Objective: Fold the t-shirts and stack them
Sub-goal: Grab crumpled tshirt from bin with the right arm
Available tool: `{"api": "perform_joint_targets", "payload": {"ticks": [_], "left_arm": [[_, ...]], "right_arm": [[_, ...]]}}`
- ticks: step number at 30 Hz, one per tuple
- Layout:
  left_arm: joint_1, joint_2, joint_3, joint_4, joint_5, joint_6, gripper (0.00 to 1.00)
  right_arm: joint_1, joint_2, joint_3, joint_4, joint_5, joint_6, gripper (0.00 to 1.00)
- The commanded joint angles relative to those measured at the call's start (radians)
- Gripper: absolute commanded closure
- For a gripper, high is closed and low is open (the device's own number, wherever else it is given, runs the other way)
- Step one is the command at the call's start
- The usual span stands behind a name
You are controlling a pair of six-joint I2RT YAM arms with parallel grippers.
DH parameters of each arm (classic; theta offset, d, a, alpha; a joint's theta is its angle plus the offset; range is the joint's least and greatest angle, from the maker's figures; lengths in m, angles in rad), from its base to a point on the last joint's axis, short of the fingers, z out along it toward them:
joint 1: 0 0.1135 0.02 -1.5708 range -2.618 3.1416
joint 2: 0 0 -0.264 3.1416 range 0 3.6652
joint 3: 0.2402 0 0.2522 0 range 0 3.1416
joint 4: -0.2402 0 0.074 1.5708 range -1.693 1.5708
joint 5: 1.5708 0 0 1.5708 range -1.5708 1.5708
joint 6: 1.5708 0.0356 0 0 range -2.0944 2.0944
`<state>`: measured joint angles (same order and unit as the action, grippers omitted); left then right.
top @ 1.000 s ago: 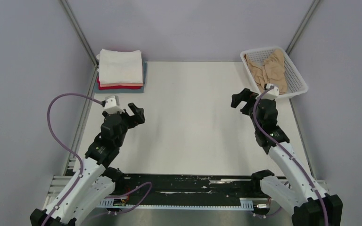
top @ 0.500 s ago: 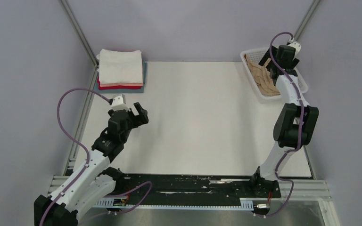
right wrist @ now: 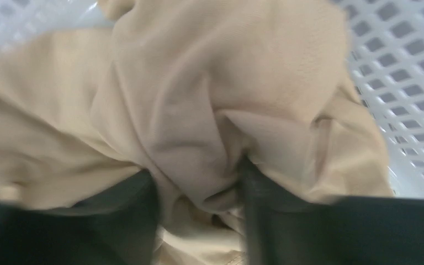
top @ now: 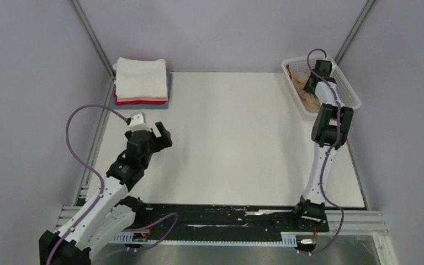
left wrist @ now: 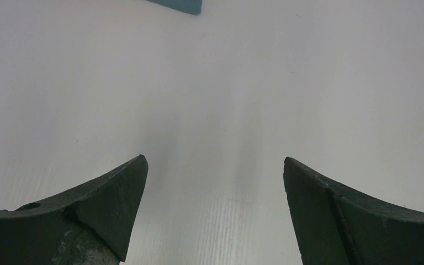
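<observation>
A crumpled tan t-shirt (top: 307, 100) lies in the white mesh basket (top: 349, 92) at the back right. My right gripper (top: 311, 84) reaches down into the basket; in the right wrist view its jaws (right wrist: 199, 179) are pressed into the tan t-shirt (right wrist: 210, 83) with a bunched fold between them. A stack of folded t-shirts (top: 141, 80), cream-white on top over pink, red and grey-blue, sits at the back left. My left gripper (top: 162, 136) hovers open over bare table (left wrist: 214, 161), holding nothing.
The white table (top: 232, 138) spreads between the stack and the basket. The basket's mesh wall (right wrist: 403, 83) stands close to the right of the gripper. A grey-blue cloth corner (left wrist: 179, 5) shows at the top of the left wrist view. Metal frame posts rise at both back corners.
My right arm swung from over the table down into the basket and its jaws are closing onto the tan cloth. The left arm shifted slightly down and stayed open.
</observation>
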<state>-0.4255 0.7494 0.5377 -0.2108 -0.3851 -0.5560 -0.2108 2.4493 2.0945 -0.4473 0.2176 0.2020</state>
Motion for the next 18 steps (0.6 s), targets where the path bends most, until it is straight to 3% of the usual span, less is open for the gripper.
{"api": "perform_joint_targets", "payload": {"ticks": [1, 2, 3, 8, 18], "left_arm": [[-0.001, -0.044, 0.044, -0.018, -0.033, -0.022, 0.00], [-0.001, -0.050, 0.045, -0.026, -0.030, -0.024, 0.00], [-0.001, -0.065, 0.044, -0.030, -0.021, -0.026, 0.00], [0.000, -0.133, 0.019, -0.062, 0.002, -0.045, 0.00], [0.000, -0.295, -0.041, -0.097, 0.037, -0.082, 0.00]], "right_arm": [[-0.001, -0.009, 0.111, -0.025, 0.050, -0.030, 0.88], [-0.002, -0.022, 0.138, -0.024, 0.051, -0.046, 0.98], [-0.002, -0.044, 0.161, -0.021, 0.048, -0.065, 1.00], [0.002, -0.234, 0.214, 0.012, -0.092, -0.130, 1.00], [0.119, -0.684, 0.071, 0.037, -0.478, -0.072, 1.00]]}}
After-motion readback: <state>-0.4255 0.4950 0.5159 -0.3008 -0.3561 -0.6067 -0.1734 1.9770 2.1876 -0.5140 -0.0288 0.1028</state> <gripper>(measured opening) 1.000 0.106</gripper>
